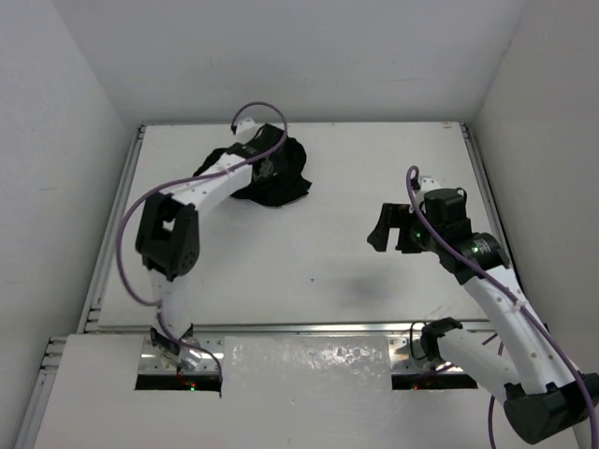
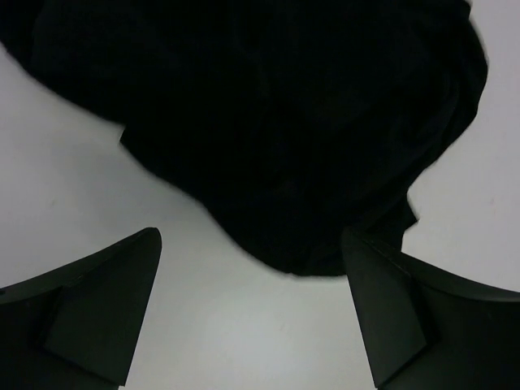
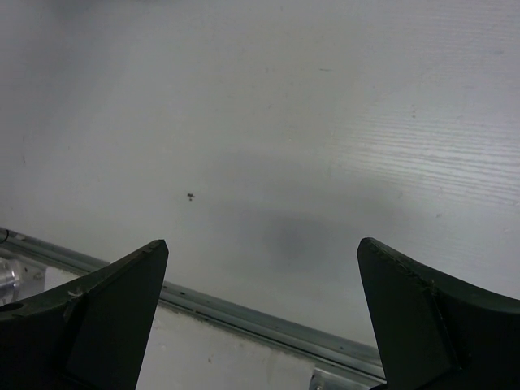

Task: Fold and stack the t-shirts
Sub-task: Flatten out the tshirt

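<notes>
One crumpled, plain black short-sleeved cloth t-shirt (image 1: 285, 182) lay bunched on the far left part of the flat white tabletop (image 1: 318, 271), close to its far edge. The black two-finger left gripper (image 2: 250, 240) hung over the garment's hem, spread wide and grasping nothing. To the right, open white surface ran from the shirt to the silver metal rail (image 1: 309, 328) along the near edge. There the black two-finger right gripper (image 3: 262, 244), second of two, hovered well apart from the shirt, also spread and empty.
</notes>
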Robot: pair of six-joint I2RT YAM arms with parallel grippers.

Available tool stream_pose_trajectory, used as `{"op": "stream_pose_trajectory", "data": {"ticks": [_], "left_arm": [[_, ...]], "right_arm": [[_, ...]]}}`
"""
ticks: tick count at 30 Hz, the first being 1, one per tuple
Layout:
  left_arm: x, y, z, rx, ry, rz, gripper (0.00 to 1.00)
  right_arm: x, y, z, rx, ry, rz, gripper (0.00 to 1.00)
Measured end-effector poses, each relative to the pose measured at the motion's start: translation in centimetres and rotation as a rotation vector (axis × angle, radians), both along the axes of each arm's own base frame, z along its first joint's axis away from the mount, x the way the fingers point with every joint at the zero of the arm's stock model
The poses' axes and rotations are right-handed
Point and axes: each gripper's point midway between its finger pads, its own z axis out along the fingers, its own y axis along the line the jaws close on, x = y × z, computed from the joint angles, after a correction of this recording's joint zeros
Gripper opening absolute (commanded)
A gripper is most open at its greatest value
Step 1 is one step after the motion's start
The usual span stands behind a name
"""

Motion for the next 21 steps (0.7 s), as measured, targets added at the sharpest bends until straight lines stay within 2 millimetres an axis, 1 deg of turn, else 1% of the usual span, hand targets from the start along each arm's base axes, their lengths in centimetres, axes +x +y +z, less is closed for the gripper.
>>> {"op": "stream_pose_trajectory", "data": {"ticks": [2, 3, 5, 7, 8, 10, 11, 12, 15, 17, 19, 20, 21], "left_arm": [[2.9, -0.3, -0.4, 0.036, -0.019, 0.025, 0.91], [4.1, -0.5, -0.7, 0.055, -0.023, 0.031, 0.89], [5.6, -0.5, -1.7, 0.099, -0.024, 0.039, 0.84], [6.3, -0.1, -2.7, 0.145, -0.009, 0.04, 0.83], [6.5, 0.2, -3.3, 0.164, 0.003, 0.043, 0.78], [7.0, 0.8, -4.1, 0.187, 0.021, 0.047, 0.76], [7.3, 1.2, -4.5, 0.195, 0.026, 0.052, 0.57], [7.5, 1.7, -4.9, 0.2, 0.031, 0.06, 0.48], [8.1, 3.6, -5.7, 0.22, 0.05, 0.067, 0.47], [8.8, 4.5, -5.6, 0.218, 0.039, 0.073, 0.49], [9.6, 5.3, -5.4, 0.214, 0.023, 0.074, 0.48], [9.9, 5.6, -5.3, 0.21, 0.015, 0.072, 0.46], [10.3, 5.8, -5.3, 0.203, 0.007, 0.069, 0.35]], "right_arm": [[-0.1, 0.4, -0.5, 0.014, 0.013, 0.018, 0.99], [-0.2, 0.6, -0.7, 0.021, 0.017, 0.026, 0.99], [-0.2, 1.0, -1.2, 0.035, 0.023, 0.039, 0.99], [-0.3, 1.3, -1.7, 0.046, 0.033, 0.054, 0.99], [-0.4, 1.4, -2.0, 0.05, 0.042, 0.061, 0.99], [-0.5, 1.6, -2.5, 0.053, 0.058, 0.069, 0.99], [-0.5, 1.6, -2.6, 0.053, 0.063, 0.071, 0.99], [-0.5, 1.7, -2.8, 0.054, 0.066, 0.073, 0.99], [-0.3, 1.9, -3.0, 0.062, 0.063, 0.08, 0.99], [-0.2, 2.1, -3.1, 0.068, 0.063, 0.086, 0.99], [0.0, 2.3, -3.2, 0.073, 0.066, 0.092, 0.99], [0.0, 2.5, -3.4, 0.076, 0.07, 0.096, 0.99], [0.1, 2.6, -3.5, 0.079, 0.074, 0.101, 0.99]]}}
